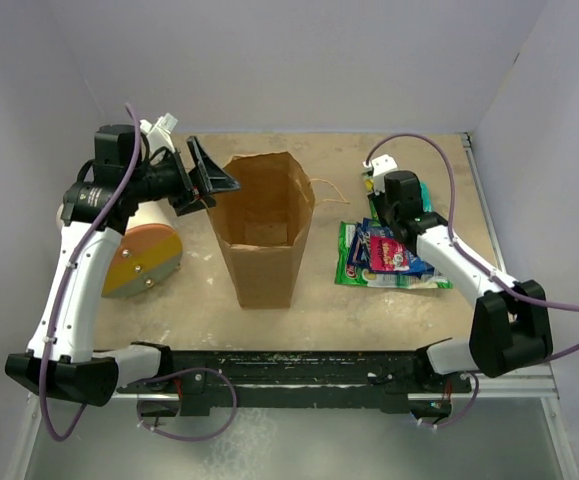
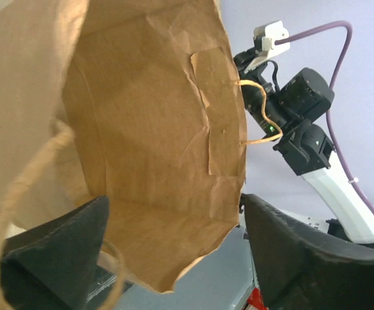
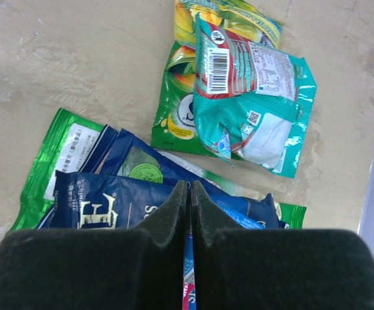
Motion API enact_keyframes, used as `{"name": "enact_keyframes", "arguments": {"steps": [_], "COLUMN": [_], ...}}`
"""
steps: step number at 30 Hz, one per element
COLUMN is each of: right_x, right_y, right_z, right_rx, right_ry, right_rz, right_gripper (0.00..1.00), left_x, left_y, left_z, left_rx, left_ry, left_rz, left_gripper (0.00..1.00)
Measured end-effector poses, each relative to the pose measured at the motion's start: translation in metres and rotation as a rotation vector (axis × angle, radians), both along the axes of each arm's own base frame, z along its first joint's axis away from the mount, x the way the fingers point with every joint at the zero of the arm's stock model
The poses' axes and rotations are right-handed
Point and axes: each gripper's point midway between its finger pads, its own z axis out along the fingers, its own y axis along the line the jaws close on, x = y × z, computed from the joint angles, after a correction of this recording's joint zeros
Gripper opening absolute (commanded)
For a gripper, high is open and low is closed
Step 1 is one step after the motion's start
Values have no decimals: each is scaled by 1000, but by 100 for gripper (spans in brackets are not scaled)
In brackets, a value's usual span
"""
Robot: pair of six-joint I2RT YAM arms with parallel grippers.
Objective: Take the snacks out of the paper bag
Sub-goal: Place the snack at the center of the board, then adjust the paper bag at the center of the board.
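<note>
Creased paper bag (image 1: 264,250), perhaps foil packets (image 1: 384,262)

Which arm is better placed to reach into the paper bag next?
Probably left. The left gripper is open at the rim of the paper bag, facing its mouth. The right gripper is shut over the snacks, apart from the bag.

Enclosed tabletop booth, soft even light.
A scuffed beige tabletop (image 1: 199,320) is boxed in by plain pale walls (image 1: 299,60) at the back and both sides.
</note>
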Motion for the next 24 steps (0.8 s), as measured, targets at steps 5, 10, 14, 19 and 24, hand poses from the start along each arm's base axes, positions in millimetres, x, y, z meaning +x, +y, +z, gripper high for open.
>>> {"name": "enact_keyframes", "arguments": {"steps": [5,10,14,19,24], "right_x": [-10,-24,-34,-40,-68], "right_y": [12,20,16,13,10], "right_z": [-9,-13,20,108,168], "right_rx": [86,158,188,292,383], "right_ry": [53,108,86,-92,-231], "right_rz": [12,6,-30,-66,-39], "right_gripper": [29,73,100,99,99], "left_x": [-2,-7,-13,-29,-42], "left_y": [11,30,51,66,56], "left_z": [17,34,52,74,71], "left_rx": [69,176,277,329,257], "left_ry": [-57,-119,-193,-295,-308], "left_rz": [38,101,166,218,190], "left_gripper": [99,99,99,82,66]}}
